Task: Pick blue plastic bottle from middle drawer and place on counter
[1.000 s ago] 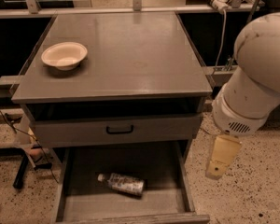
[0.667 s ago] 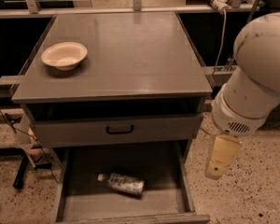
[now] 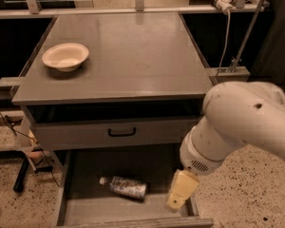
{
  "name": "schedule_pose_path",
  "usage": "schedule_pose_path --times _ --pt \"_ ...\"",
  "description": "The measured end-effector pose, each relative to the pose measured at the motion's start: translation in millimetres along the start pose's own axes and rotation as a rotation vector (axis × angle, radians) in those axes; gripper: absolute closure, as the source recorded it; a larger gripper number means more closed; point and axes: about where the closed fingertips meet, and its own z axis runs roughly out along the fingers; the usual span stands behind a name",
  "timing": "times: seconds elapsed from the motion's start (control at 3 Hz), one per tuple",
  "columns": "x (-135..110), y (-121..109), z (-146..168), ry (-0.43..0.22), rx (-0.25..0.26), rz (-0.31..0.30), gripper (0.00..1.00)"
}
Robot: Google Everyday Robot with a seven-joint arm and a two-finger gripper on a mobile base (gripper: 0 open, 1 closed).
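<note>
The blue plastic bottle point(image 3: 127, 186) lies on its side on the floor of the open middle drawer point(image 3: 85, 212), white cap pointing left. My gripper point(image 3: 180, 194) hangs from the big white arm over the drawer's right side, just right of the bottle and apart from it. It holds nothing that I can see. The counter point(image 3: 128, 51) is the broad grey top of the cabinet above.
A cream bowl point(image 3: 65, 57) sits on the counter's left part. A shut grey drawer front with a black handle point(image 3: 122, 132) is above the open drawer. A cable and rail stand point(image 3: 230, 27) are at the right. The floor is speckled.
My arm has moved left and down, bringing the gripper from beside the cabinet to over the right side of the open drawer. The bottle has not moved.
</note>
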Motion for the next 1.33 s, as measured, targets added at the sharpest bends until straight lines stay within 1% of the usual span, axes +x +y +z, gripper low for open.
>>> schedule_pose_path --times 0.33,0.67,1.0,1.33 --pt "-20.7 8.0 49.7 -0.055 -0.059 0.058 0.00" --pt "-21.8 6.1 50.9 -0.062 -0.052 0.061 0.00" --pt "-23.6 7.8 59.1 -0.088 -0.072 0.081 0.00" --pt "-34.7 11.0 104.2 -0.110 -0.099 0.136 0.00"
